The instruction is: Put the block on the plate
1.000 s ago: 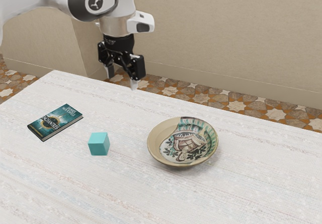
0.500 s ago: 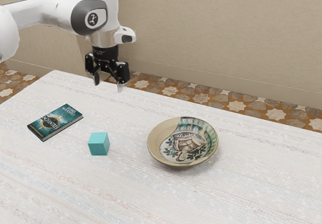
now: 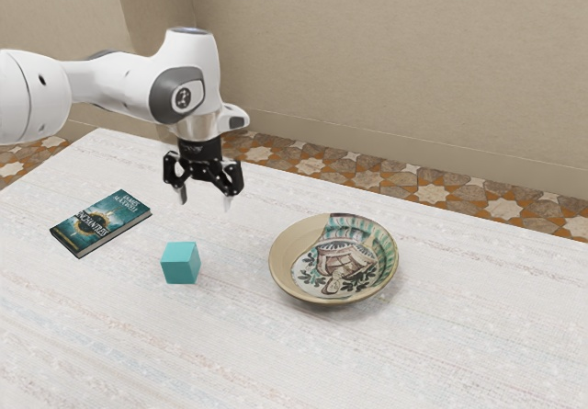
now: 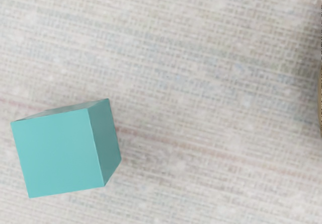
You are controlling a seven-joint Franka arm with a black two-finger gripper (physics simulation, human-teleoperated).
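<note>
Block, exterior view: the teal block (image 3: 180,264) is seen resting on the pale table (image 3: 413,345), between the book (image 3: 101,222) and the plate (image 3: 322,260), touching neither.
Block, wrist view: its broad upper face and parts of two sides are shown from above, with the woven pattern of the tabletop clearly picked out around it.
Plate: in the exterior view its whole round rim and painted inside are shown; in the wrist view a thin sliver of its edge is caught.
Book: it is seen in the exterior view, laid flat with its cover up.
Arm: the white arm (image 3: 129,83) is brought in from the exterior view's left and bent downward at the wrist.
Gripper: the black gripper (image 3: 204,199) is pointed down above the table, clear of the block; its fingers are spread wide, with nothing gripped.
</note>
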